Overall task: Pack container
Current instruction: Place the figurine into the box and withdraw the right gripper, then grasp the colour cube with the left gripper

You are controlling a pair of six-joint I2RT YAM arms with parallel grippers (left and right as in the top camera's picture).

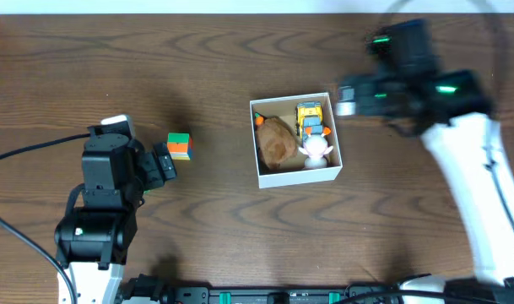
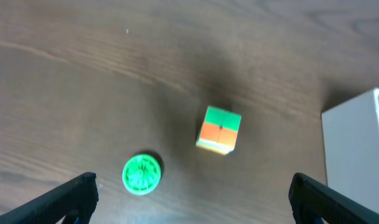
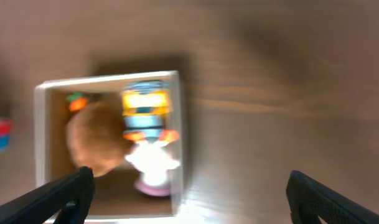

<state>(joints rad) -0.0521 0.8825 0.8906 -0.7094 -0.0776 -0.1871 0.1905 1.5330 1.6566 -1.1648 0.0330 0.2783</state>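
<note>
White cardboard container (image 1: 300,176), square, shallow, thin walls, tan-brown inside, top open. It sits flat on the bench (image 1: 197,67) right of centre, turned slightly askew. Inside are a brown rounded lump (image 1: 278,142) on the left, a yellow toy vehicle (image 1: 311,118) far right, a white-pink figure (image 1: 315,150) just below it, and a small orange piece (image 1: 259,119) in the far-left corner.

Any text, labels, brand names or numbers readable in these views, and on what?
None readable.
The container walls are plain white.
The coloured cube and green disc show no lettering.
The yellow toy is too small and blurred to tell.
</note>
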